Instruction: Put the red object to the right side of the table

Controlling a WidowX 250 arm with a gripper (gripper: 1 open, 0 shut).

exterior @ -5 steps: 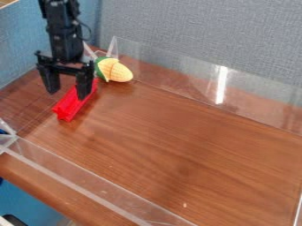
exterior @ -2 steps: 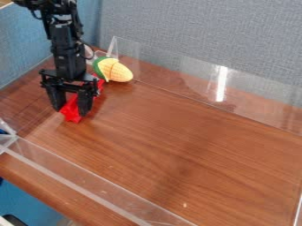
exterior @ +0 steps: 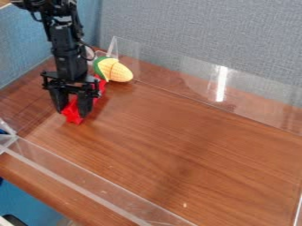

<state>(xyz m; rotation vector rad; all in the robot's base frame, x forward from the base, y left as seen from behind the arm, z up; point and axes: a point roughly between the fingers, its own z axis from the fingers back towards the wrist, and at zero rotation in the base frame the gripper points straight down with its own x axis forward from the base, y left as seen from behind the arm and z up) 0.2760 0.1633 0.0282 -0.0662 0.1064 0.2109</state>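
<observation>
Jaws (exterior: 72,109) closed on the red bar (exterior: 73,116), at the left of the view.
The arm (exterior: 63,37) reaches down from above, with the jaws low over the desk (exterior: 183,137). The bar lies between the fingertips and runs obliquely: its near end shows below the jaws, and its far end shows beyond them, toward the toy (exterior: 115,70). The jaws partly cover its middle. Whether the bar touches the desk cannot be determined. The yellow-green toy rests beyond the jaws and to their right in the view, apart from them. The broad wood-grain surface extends to the right of the jaws; a clear wall (exterior: 88,184) runs along the desk on the near side of them.
</observation>
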